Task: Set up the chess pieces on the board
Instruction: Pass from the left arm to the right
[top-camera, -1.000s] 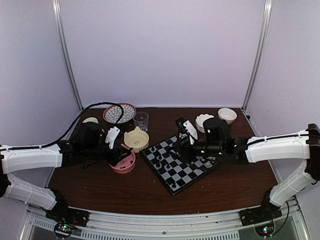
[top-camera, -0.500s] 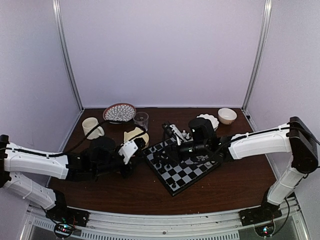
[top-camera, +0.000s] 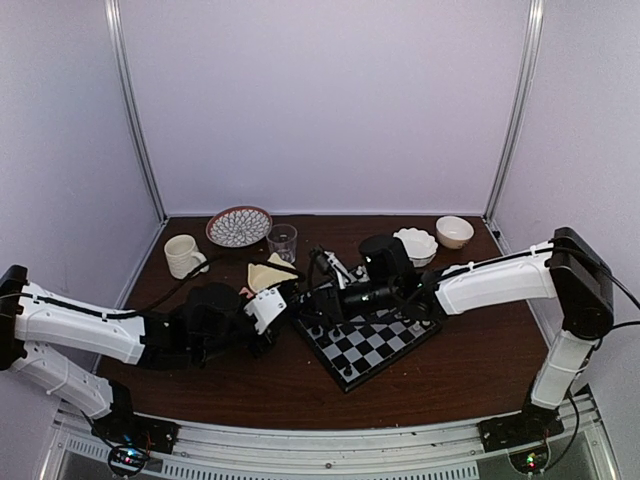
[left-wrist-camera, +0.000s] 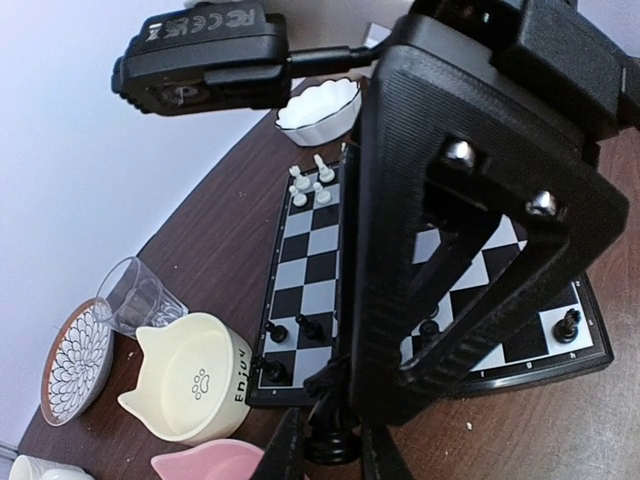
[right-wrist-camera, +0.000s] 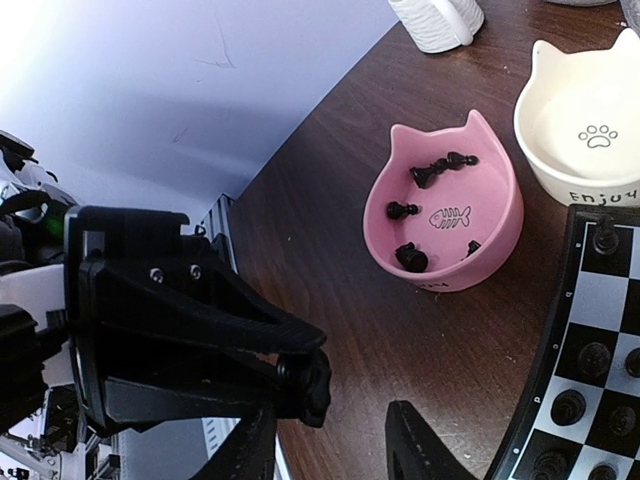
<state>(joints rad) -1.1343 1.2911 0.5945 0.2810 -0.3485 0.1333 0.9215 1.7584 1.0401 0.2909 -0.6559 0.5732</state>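
Dark brown table (top-camera: 250, 390), pale lilac walls all round, nothing fancy. My left gripper (left-wrist-camera: 337, 458) was just off the board's (top-camera: 385, 345) left corner, pinched tight on one black piece (left-wrist-camera: 330, 435). My right gripper (right-wrist-camera: 335, 445) hung by that same corner facing the left one, fingers spread with only bare tabletop between them.

On the board, a few black pieces (left-wrist-camera: 300, 328) stood on squares near that corner. A little cluster of white pieces (left-wrist-camera: 308, 180) sat at the corner nearest the scalloped white bowl (top-camera: 415, 243).

Left of the board was the pink cat bowl (right-wrist-camera: 445, 215) with several black chessmen (right-wrist-camera: 432, 172) lying inside. The cream cat bowl (left-wrist-camera: 190, 375) was just beside the board's edge. Farther back from the board were a glass (left-wrist-camera: 140, 295), a patterned plate (top-camera: 238, 225), a mug (top-camera: 183, 255) and a small plain bowl (top-camera: 455, 230).
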